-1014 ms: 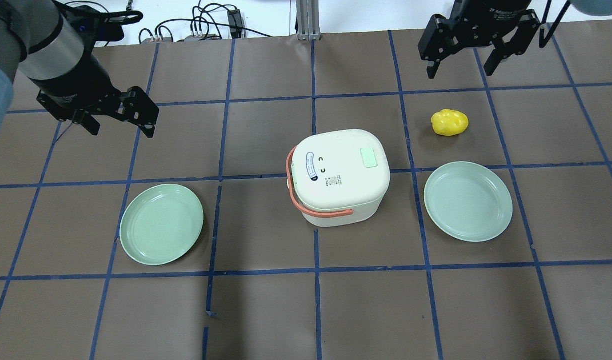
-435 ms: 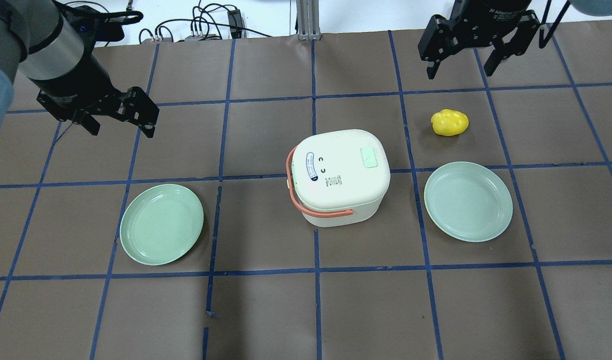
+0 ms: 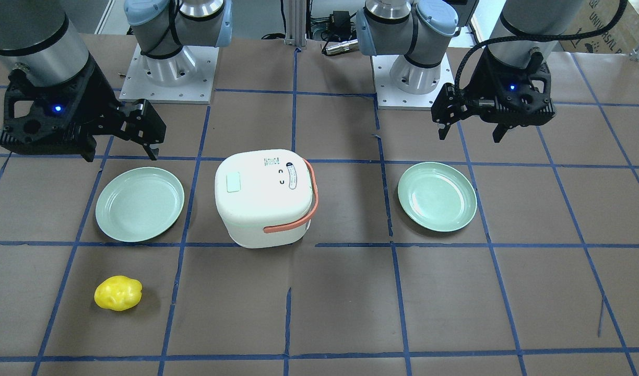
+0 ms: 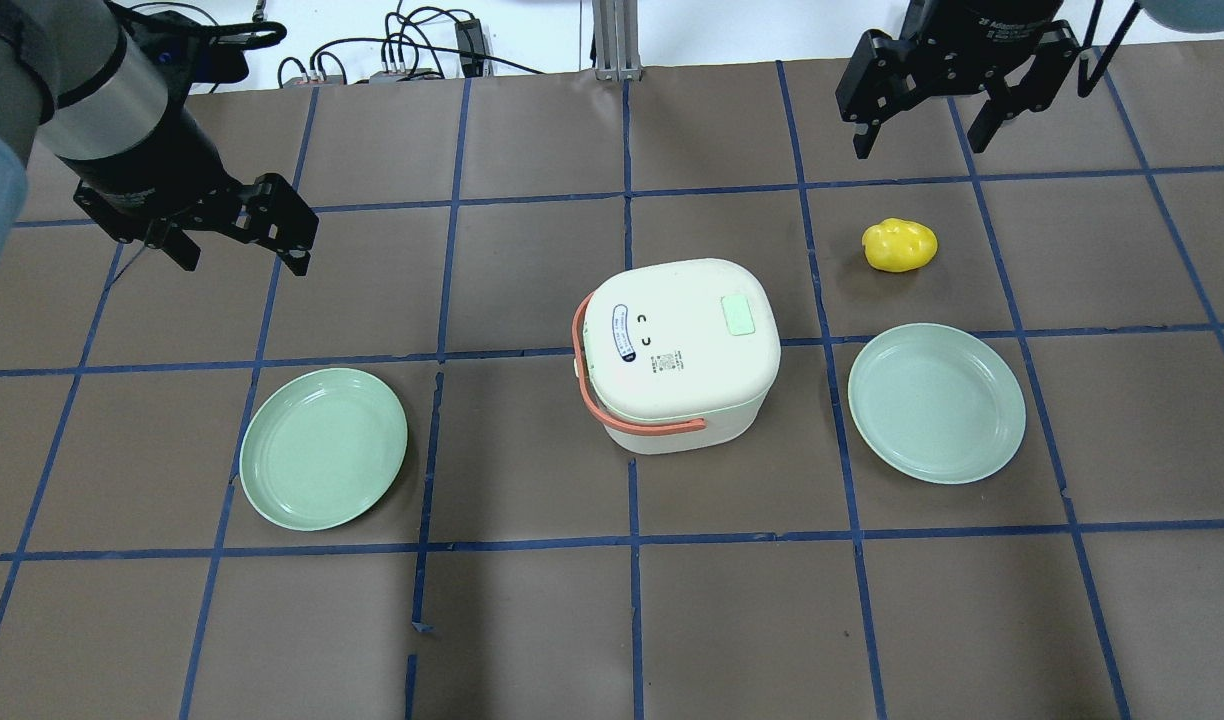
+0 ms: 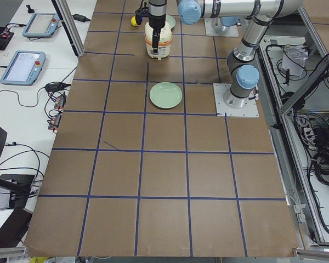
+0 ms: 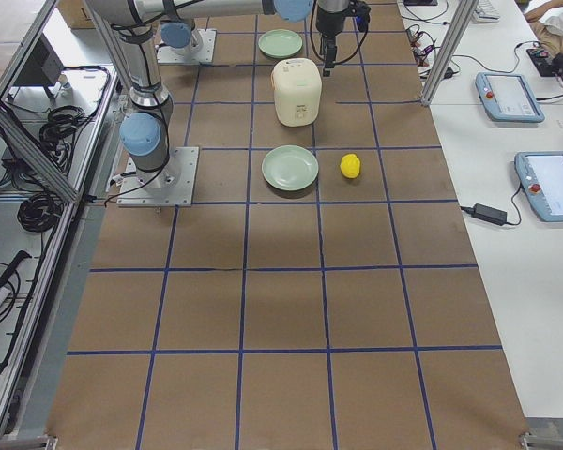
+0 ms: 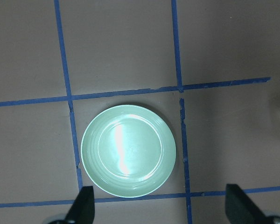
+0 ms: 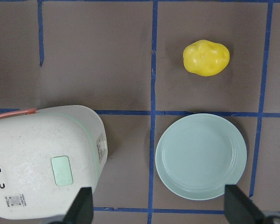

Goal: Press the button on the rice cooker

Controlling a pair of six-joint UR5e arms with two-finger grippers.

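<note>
Nothing is shifting since the earlier overhead pictures: both arms are hovering where they were, so the approach to the button is not yet beginning.

The left gripper (image 4: pixel 244 262) is hanging at the upper left of the overhead view, jaws spread wide and gripping nothing. The right gripper (image 4: pixel 919 148) is hanging at the upper right, equally wide apart and empty.

The cream plastic rice cooker with an orange carry handle (image 4: pixel 677 350) is sitting at the centre of the brown paper-covered table with blue tape lines (image 4: pixel 532 620), well apart from both grippers. A pale green rectangular pad (image 4: pixel 739 315) on its lid, toward the right side of the overhead view, is probably the button. It is lying nearer the right gripper, which is looking like the likelier one to press.

The cooker's lid is staying shut, so its inside is hidden. The pale green round plate at lower left (image 4: pixel 324 448) and the matching plate at right (image 4: pixel 937 403) are both empty. The yellow lumpy plastic fruit (image 4: pixel 900 245) is resting on the table just above the right-hand plate, not in it.
</note>
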